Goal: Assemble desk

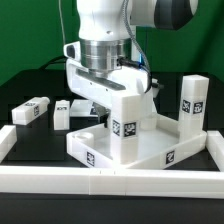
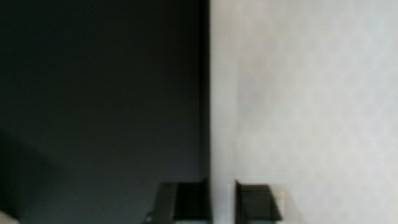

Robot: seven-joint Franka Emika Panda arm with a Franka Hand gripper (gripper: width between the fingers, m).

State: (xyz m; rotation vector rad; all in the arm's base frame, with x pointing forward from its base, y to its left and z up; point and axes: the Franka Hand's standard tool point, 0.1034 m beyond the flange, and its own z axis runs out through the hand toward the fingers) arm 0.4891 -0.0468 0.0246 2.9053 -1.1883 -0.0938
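The black table [image 1: 40, 140] is edged by a white rail [image 1: 110, 183] along the front and both sides. The white tabletop [image 1: 150, 150] is set on it just behind the front rail. On the exterior view's left, a first leg [image 1: 33, 111] and a second leg [image 1: 62, 114] are laid flat, near each other.

The tabletop [image 1: 125, 158] lies mid-table, one leg [image 1: 125, 122] upright on it, a second leg [image 1: 192, 105] upright at its corner toward the exterior view's right, a third leg [image 1: 32, 111] and fourth leg [image 1: 64, 113] lying toward its left, the border rail [image 1: 110, 182] in front.
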